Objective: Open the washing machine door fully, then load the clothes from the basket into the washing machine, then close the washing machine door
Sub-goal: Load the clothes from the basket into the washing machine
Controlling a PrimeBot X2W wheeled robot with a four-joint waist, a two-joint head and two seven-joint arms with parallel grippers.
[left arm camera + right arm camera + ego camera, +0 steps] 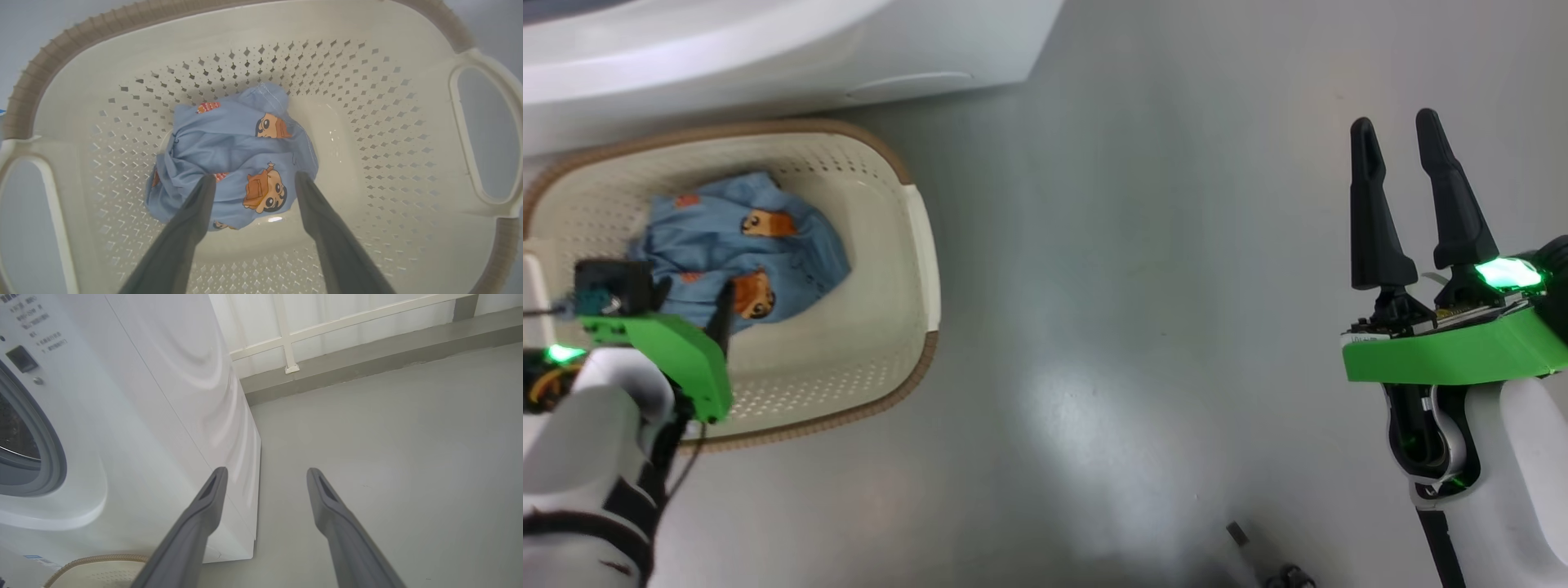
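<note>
You have your left gripper [254, 176] spread open over the clothes [229, 143], which lie in the basket [367, 102]. Your right gripper [1395, 122] is open too, holding nothing. Behind the basket stands the washing machine [155, 396].

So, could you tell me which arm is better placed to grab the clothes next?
Left: the left gripper hangs open over the basket, just above the clothes. The right gripper is off over the floor.

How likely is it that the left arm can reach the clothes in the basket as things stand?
Probably yes: the left gripper hangs open right over the clothes, which lie uncovered in the basket, with nothing between them.
</note>
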